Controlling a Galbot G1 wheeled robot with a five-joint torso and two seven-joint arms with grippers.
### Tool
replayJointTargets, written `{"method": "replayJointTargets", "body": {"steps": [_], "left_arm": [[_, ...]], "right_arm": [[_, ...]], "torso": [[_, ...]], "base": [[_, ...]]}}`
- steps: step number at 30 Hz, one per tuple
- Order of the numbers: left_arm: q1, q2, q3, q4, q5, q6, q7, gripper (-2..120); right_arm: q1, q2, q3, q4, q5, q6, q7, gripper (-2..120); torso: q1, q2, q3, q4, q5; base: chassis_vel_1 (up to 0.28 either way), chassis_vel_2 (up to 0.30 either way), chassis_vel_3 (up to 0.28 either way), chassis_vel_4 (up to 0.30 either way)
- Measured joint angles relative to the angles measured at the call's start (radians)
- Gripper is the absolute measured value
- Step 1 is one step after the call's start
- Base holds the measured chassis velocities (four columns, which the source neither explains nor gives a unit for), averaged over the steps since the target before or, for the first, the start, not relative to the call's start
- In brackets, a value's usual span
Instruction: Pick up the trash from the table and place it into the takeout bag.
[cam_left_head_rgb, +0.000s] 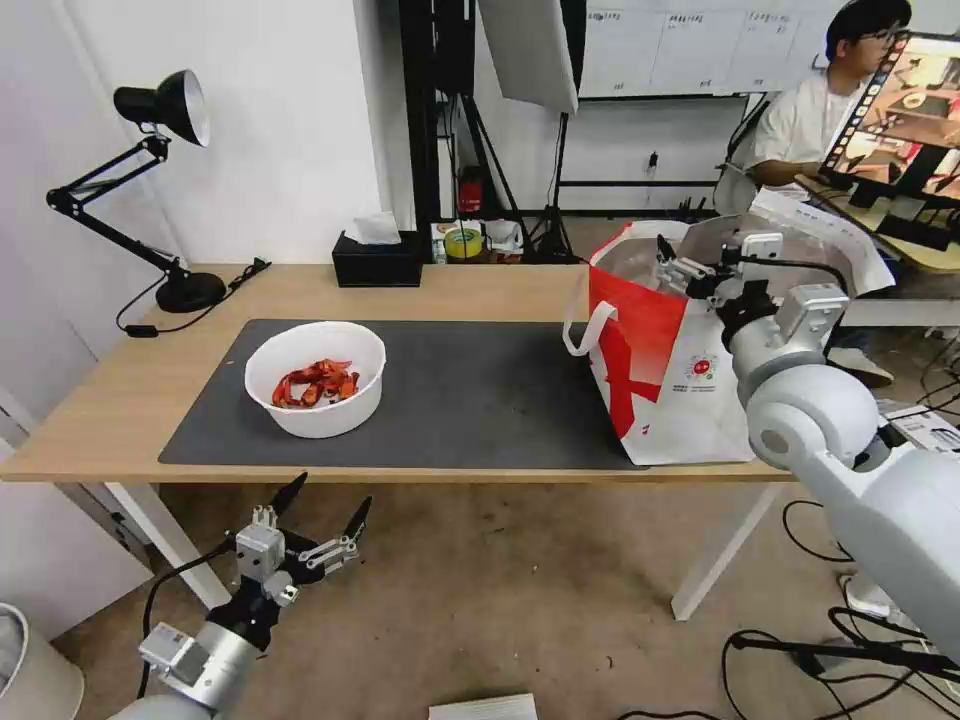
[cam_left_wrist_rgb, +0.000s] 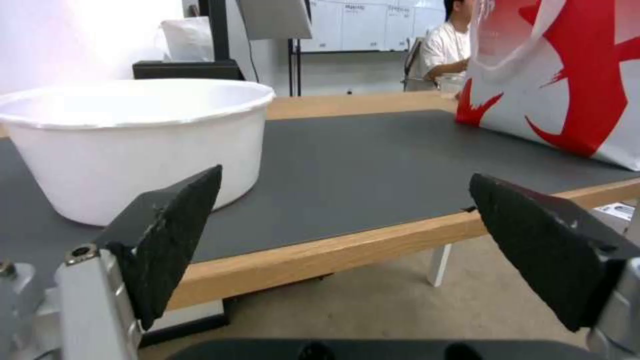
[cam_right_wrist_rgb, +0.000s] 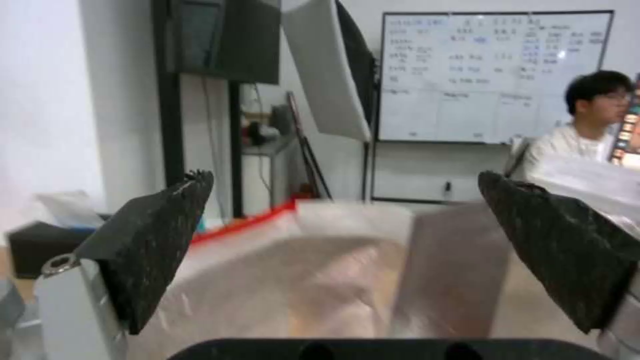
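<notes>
Black metal desk lamp (cam_left_head_rgb: 165, 150) with a jointed arm stands at the far left corner of the long light-wood counter (cam_left_head_rgb: 130, 400) on white legs. Below the counter's near edge, over the carpeted floor, hangs the left gripper (cam_left_head_rgb: 322, 507), its jaws spread wide and holding nothing. On the big dark grey rectangular mat (cam_left_head_rgb: 480, 390) sits the white round bowl (cam_left_head_rgb: 316, 378), red-orange scraps (cam_left_head_rgb: 318, 382) lying in its bottom; in the left wrist view the bowl (cam_left_wrist_rgb: 133, 145) stands just beyond the counter's edge, near one dark pad. A black tissue box (cam_left_head_rgb: 377, 262) with a white tissue sticking up rests at the back edge. Toward the right end stands the large boxy red-and-white takeout bag (cam_left_head_rgb: 660, 380), mouth open, silver foil lining (cam_right_wrist_rgb: 300, 280) showing, one white loop handle (cam_left_head_rgb: 583, 330) hanging on its left face. The right gripper (cam_left_head_rgb: 668, 258) hovers over the bag's open mouth, jaws wide and empty.
</notes>
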Motion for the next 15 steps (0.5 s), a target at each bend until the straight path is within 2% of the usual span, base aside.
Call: {"method": "replayJointTargets", "body": {"steps": [7, 15], "left_arm": [[0.007, -0.006, -0.011, -0.009, 0.001, 0.000, 0.000, 100], [0.008, -0.017, -0.019, -0.012, 0.002, -0.002, 0.001, 100]], "right_arm": [[-0.017, -0.007, 0.002, 0.065, 0.044, 0.018, -0.035, 100], [-0.177, -0.026, 0.020, 0.209, 0.054, 0.050, -0.125, 100]], "torso": [[0.000, 0.000, 0.000, 0.0001, 0.0000], [0.000, 0.000, 0.000, 0.0000, 0.0000]], "base": [[0.000, 0.000, 0.000, 0.000], [0.000, 0.000, 0.000, 0.000]]}}
